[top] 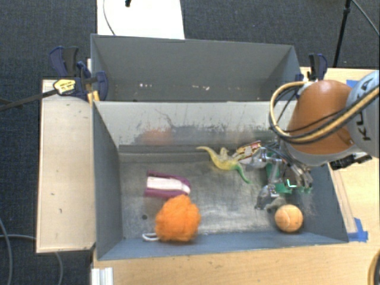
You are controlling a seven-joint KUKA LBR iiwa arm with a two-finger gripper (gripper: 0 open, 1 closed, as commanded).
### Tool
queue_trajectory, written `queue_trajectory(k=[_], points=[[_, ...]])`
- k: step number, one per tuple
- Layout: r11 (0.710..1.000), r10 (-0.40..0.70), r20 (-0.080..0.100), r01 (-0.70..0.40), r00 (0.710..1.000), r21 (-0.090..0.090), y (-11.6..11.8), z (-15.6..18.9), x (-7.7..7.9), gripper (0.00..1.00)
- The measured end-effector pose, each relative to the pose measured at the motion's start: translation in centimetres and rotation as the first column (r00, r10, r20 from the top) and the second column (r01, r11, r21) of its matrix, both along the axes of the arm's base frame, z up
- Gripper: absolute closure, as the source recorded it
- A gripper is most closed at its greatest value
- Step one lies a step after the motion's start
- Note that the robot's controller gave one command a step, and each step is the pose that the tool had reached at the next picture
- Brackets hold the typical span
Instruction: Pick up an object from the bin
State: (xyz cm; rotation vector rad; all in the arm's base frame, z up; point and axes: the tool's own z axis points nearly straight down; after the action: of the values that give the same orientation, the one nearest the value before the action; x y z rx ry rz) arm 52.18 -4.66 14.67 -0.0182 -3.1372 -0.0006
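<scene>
Tan ball, small and round, lies on the floor of the grey bin at the lower right of the frame. It is the thing nearest the gripper, which hangs low just up and left of it. Whether the gripper is released or clenched cannot be told, and nothing shows held in it. A yellow-green toy dinosaur lies just left of the gripper; a purple-and-white piece and a fuzzy orange ball sit well apart, lower centre. By this the pick looks not yet made: grasp and lift remain.
</scene>
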Motion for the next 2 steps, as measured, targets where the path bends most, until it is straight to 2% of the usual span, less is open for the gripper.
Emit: queue_trajectory(k=[1, 2], points=[[1.0, 0.002, 0.007, -0.002, 1.0, -0.001, 0.0, 0.3, 0.2, 0.0], [0.99, 0.142, 0.018, -0.142, 0.99, -0.002, -2.5, -2.5, 2.6, 0.0]])
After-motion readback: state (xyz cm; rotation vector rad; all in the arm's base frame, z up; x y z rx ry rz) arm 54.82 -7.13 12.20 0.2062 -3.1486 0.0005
